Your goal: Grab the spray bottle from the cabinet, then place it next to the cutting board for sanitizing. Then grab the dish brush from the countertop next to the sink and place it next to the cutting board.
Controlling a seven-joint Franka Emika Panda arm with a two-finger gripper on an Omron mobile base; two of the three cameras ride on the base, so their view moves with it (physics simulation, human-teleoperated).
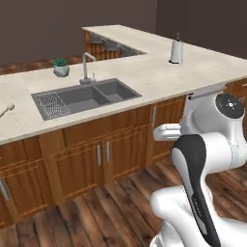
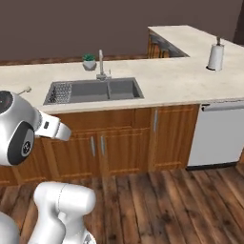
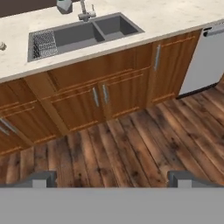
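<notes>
End effector [image 3: 112, 178] open, empty, facing sink [image 1: 87, 99] in countertop [image 1: 159, 72]. Spray bottle, cutting board unseen; judged: neither placement begun.

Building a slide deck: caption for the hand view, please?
Open gripper hovering over wood floor, facing sink and cabinet doors.

The countertop [image 1: 144, 77] lay mostly bare. A faucet [image 1: 86, 65] and small plant [image 1: 61, 67] stood behind the sink [image 1: 87, 98], and a paper-towel roll [image 1: 176, 50] rose near the corner. The plank floor [image 3: 131, 148] before the cabinets lay open.
</notes>
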